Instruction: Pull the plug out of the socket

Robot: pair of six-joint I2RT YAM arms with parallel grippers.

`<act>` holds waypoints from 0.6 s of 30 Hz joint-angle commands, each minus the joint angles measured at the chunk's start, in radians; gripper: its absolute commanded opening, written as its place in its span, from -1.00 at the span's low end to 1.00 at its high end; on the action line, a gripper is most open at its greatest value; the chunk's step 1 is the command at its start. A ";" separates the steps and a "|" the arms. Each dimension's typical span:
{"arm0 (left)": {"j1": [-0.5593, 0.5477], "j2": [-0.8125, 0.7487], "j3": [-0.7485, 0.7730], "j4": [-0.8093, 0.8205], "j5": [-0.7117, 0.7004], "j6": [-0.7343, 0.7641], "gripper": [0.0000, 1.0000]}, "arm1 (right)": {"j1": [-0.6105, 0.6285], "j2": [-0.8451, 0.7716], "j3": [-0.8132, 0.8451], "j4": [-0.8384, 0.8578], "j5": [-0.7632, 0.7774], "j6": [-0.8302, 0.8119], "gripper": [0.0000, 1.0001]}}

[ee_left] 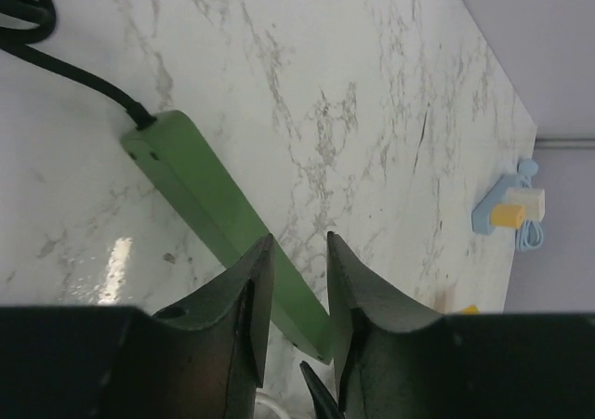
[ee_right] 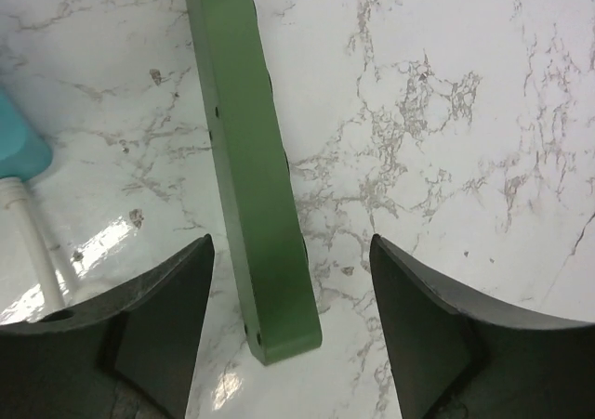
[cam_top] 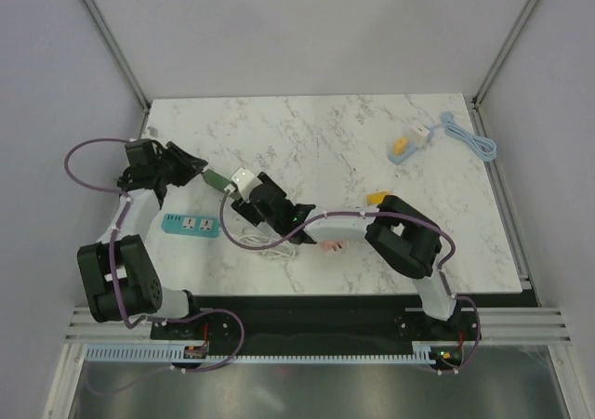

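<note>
A green power strip (cam_top: 214, 178) lies on the table below my two grippers. My left gripper (cam_top: 195, 171) is partly open above it; in the left wrist view the fingers (ee_left: 253, 284) are above the strip (ee_left: 200, 191), whose black cord (ee_left: 84, 73) leads away. A white part of my right gripper shows over the strip's right end in the top view only. My right gripper (cam_top: 247, 199) is wide open at that end. In the right wrist view the strip (ee_right: 246, 159) lies below the spread fingers (ee_right: 167, 298), touching neither.
A teal power strip (cam_top: 191, 224) lies on the marble table (cam_top: 316, 140) under the left arm, with a white cable (cam_top: 265, 244) beside it. A pink item (cam_top: 333, 245) lies near the right arm. A blue strip with a yellow plug (cam_top: 402, 146) and blue cable (cam_top: 472, 138) lies far right.
</note>
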 commanded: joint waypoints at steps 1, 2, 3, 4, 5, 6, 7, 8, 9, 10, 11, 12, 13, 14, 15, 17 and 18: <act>-0.085 0.034 0.053 -0.007 -0.002 0.034 -0.29 | -0.027 -0.127 -0.105 0.152 -0.152 0.105 0.55; -0.102 0.039 0.059 -0.011 -0.007 0.022 -0.28 | -0.032 -0.161 -0.127 0.194 -0.165 0.119 0.55; -0.134 0.045 0.066 -0.014 -0.019 0.020 -0.29 | -0.041 -0.175 -0.147 0.214 -0.171 0.132 0.55; -0.152 0.048 0.092 -0.032 -0.030 0.017 -0.29 | -0.052 -0.185 -0.163 0.228 -0.185 0.145 0.56; -0.172 0.059 0.105 -0.041 -0.044 0.006 -0.28 | -0.078 -0.202 -0.181 0.236 -0.188 0.191 0.57; -0.204 0.063 0.117 -0.049 -0.061 -0.003 -0.28 | -0.095 -0.210 -0.189 0.235 -0.186 0.213 0.57; -0.221 0.067 0.137 -0.053 -0.067 -0.014 -0.28 | -0.130 -0.216 -0.199 0.230 -0.163 0.240 0.57; -0.238 0.070 0.143 -0.054 -0.071 -0.032 -0.28 | -0.149 -0.236 -0.203 0.212 -0.134 0.288 0.59; -0.260 0.070 0.151 -0.052 -0.085 -0.038 -0.27 | -0.167 -0.250 -0.204 0.189 -0.101 0.312 0.61; -0.301 0.071 0.165 -0.053 -0.093 -0.040 -0.26 | -0.202 -0.279 -0.200 0.161 -0.005 0.331 0.76; -0.320 0.071 0.169 -0.054 -0.101 -0.040 -0.23 | -0.218 -0.290 -0.190 0.128 0.046 0.345 0.90; -0.355 0.074 0.172 -0.050 -0.114 -0.040 -0.22 | -0.236 -0.296 -0.171 0.025 0.097 0.366 0.96; -0.373 0.076 0.172 -0.047 -0.121 -0.038 -0.21 | -0.274 -0.296 -0.110 -0.042 0.132 0.379 0.96; -0.392 0.076 0.171 -0.029 -0.127 -0.040 -0.17 | -0.300 -0.291 -0.080 -0.180 0.204 0.403 0.96; -0.428 0.079 0.160 -0.014 -0.131 -0.038 -0.15 | -0.328 -0.288 -0.053 -0.236 0.219 0.469 0.96; -0.464 0.083 0.143 0.023 -0.131 -0.040 -0.06 | -0.435 -0.273 0.013 -0.427 0.223 0.570 0.96; -0.494 0.088 0.128 0.070 -0.118 -0.041 -0.03 | -0.472 -0.265 0.049 -0.478 0.223 0.658 0.96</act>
